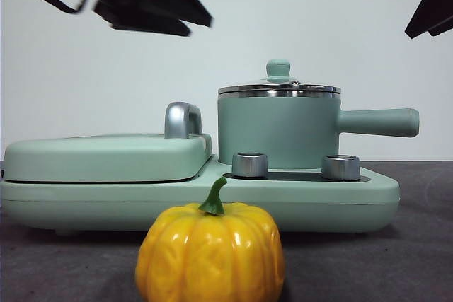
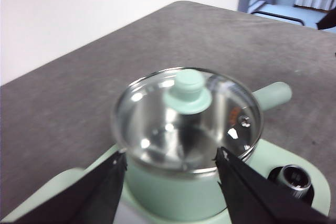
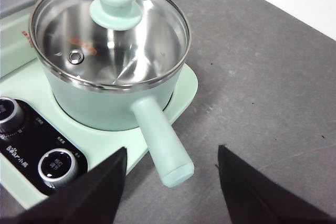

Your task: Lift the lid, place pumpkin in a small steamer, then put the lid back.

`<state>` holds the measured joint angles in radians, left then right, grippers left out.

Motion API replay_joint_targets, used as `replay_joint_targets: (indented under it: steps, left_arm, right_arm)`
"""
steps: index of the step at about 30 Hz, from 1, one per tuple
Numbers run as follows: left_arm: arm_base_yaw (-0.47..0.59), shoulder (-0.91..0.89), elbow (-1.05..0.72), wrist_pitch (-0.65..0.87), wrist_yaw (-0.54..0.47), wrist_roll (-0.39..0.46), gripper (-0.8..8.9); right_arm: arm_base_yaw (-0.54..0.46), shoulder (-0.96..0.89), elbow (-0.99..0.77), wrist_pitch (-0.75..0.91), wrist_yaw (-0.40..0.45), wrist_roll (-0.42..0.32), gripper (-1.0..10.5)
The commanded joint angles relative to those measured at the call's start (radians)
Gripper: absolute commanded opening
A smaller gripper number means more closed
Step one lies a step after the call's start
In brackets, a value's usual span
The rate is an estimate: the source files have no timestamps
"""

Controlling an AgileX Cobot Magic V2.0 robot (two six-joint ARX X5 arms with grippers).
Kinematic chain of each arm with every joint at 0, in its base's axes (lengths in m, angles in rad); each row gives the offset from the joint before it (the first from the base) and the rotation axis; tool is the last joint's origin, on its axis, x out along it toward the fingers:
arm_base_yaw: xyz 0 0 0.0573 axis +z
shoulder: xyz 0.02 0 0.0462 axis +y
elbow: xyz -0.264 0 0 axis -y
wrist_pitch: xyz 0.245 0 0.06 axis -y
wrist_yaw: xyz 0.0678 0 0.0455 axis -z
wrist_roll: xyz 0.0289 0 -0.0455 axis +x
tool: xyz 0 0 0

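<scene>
Front: pumpkin (image 1: 210, 254) on table, before base (image 1: 368, 203); lid (image 1: 279, 88) on steamer (image 1: 277, 131).
Left wrist: left gripper (image 2: 170, 161) open above lid (image 2: 187, 121).
Right wrist: right gripper (image 3: 172, 157) open over steamer handle (image 3: 160, 141); knobs (image 3: 56, 165) visible.

from the front we look level across the table, low and close, with the pumpkin (image 1: 210, 252) nearest and the steamer (image 1: 277, 131) behind it. our left wrist camera looks down on the lid (image 2: 187, 121) from close above. our right wrist camera looks down on the same lid and steamer from the handle's side.
</scene>
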<state>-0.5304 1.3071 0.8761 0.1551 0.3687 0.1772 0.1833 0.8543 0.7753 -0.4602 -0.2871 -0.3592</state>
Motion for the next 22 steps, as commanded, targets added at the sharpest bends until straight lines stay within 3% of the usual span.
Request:
replay_joint_targets:
  steps: [1, 22]
  left_arm:
    - [-0.031, 0.059, 0.052, 0.029, -0.014, -0.014, 2.80]
    - [-0.128, 0.460, 0.417, 0.048, -0.036, -0.014, 2.81]
  right_arm:
    - [0.005, 0.007, 0.019, 0.010, -0.001, 0.019, 2.7]
    - [0.005, 0.007, 0.019, 0.010, -0.001, 0.019, 2.7]
